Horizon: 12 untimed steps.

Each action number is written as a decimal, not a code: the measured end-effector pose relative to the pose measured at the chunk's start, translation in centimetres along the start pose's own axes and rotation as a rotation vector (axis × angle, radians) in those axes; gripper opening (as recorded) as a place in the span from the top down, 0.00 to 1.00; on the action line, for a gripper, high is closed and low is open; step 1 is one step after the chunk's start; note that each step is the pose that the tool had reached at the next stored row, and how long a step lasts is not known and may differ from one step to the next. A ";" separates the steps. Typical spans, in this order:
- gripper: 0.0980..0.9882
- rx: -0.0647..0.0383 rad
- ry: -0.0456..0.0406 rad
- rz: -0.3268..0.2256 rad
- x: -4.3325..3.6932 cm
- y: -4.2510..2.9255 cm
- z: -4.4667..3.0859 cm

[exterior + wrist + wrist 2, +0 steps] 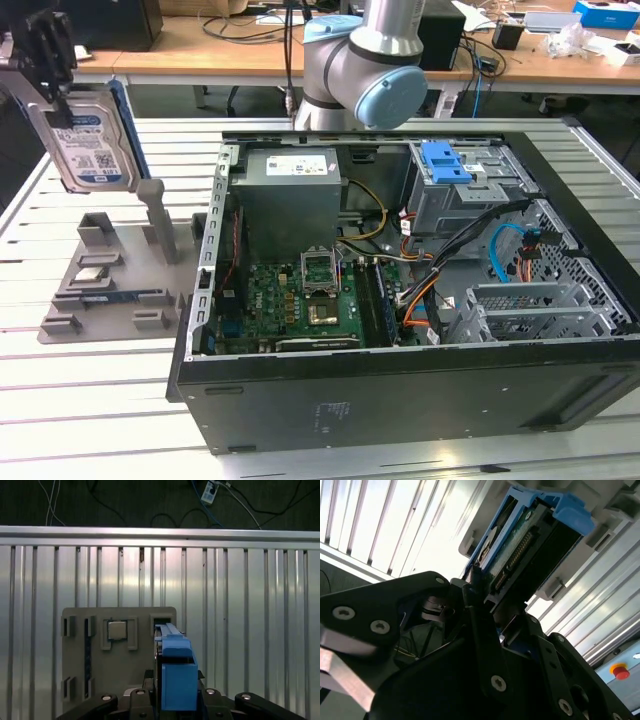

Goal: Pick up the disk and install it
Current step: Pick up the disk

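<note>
The disk (pixel 92 140), a silver drive with a white-and-blue label in a blue carrier, hangs upright in the air at the exterior view's left, above the grey fixture plate (pixel 110 285). My gripper (pixel 58 100) is shut on its upper edge. The first wrist view looks down the disk's blue carrier edge (pixel 176 672) between the black fingers (pixel 142 697), with the fixture plate (pixel 80 680) below. The second wrist view has the disk's connector end (pixel 520 555) clamped in the gripper (pixel 485 597).
The open computer case (pixel 400 400) lies to the exterior view's right of the fixture, with a grey power-supply box (pixel 290 195), motherboard (pixel 300 300) and a drive cage holding a blue bracket (pixel 445 160). A grey post (pixel 160 215) stands on the fixture. A chip (pixel 117 630) sits in it.
</note>
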State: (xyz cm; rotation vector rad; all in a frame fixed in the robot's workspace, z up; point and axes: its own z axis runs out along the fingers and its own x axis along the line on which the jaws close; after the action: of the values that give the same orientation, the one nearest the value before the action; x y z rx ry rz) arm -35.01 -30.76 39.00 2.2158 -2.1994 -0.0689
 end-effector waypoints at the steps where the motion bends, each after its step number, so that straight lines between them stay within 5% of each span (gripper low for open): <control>1: 0.70 0.000 0.0000 0.000 -0.01 0.01 -0.24; 12: 0.70 0.000 0.0000 0.000 -0.07 0.01 -3.78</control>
State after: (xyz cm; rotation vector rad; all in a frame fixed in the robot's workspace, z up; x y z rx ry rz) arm -34.85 -30.76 42.77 2.2158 -2.1994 -0.0691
